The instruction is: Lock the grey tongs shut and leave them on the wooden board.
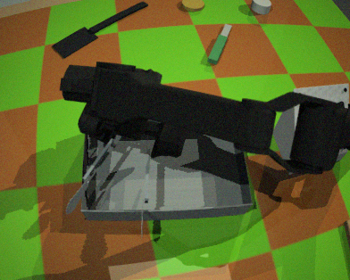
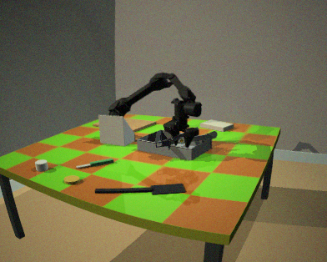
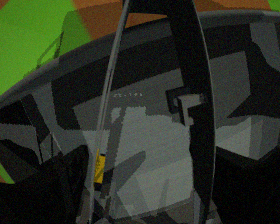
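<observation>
The grey tongs [image 1: 75, 202] [image 3: 108, 90] lie spread open across the roasting tin [image 1: 170, 214] [image 2: 167, 151] [image 3: 145, 30]. In the wrist view their arms run up the picture, with a yellow mark on the left one; their hinge is out of sight there, and the arm hides it in the top view. My gripper [image 1: 129, 139] [image 2: 180, 135] [image 3: 140, 148] is open and low over the tin, one dark finger outside each tong arm. I cannot tell whether either finger touches. The wooden board [image 2: 143, 125] lies to the right of the robot's base in the exterior view.
A pale slab [image 1: 170, 271] [image 2: 217, 125] lies beyond the tin in the exterior view. On the tin's other side are a black spatula [image 1: 76, 42] [image 2: 168, 189], a green-handled tool [image 1: 218, 48] [image 2: 101, 162], a yellow disc [image 1: 193, 4] [image 2: 72, 179] and a white cylinder [image 1: 261, 6] [image 2: 41, 165].
</observation>
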`<state>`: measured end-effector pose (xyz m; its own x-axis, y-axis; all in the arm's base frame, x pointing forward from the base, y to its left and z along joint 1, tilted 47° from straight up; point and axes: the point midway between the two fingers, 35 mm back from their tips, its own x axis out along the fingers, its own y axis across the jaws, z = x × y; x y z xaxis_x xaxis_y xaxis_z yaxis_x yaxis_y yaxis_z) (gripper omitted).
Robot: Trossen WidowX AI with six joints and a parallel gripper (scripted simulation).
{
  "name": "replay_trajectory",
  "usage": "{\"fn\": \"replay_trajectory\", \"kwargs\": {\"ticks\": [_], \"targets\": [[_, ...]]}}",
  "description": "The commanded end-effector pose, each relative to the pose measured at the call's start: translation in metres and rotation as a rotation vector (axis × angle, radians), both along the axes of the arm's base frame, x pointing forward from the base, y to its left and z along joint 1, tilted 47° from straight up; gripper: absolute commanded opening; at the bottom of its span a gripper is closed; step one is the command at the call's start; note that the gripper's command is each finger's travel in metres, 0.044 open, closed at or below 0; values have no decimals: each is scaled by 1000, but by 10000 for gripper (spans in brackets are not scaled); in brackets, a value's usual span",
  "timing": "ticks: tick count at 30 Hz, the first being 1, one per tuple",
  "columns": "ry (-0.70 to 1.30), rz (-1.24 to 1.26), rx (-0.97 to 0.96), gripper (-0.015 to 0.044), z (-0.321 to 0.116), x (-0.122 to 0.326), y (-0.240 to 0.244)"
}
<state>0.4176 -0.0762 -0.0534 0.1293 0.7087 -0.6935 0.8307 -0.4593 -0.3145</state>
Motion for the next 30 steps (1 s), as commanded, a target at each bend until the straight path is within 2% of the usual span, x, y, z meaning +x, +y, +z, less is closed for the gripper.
{"fn": "replay_trajectory", "kwargs": {"ticks": [1,30], "targets": [[-1,-1,0,335,0,0,-1],[-1,-1,0,141,0,0,-1]]}}
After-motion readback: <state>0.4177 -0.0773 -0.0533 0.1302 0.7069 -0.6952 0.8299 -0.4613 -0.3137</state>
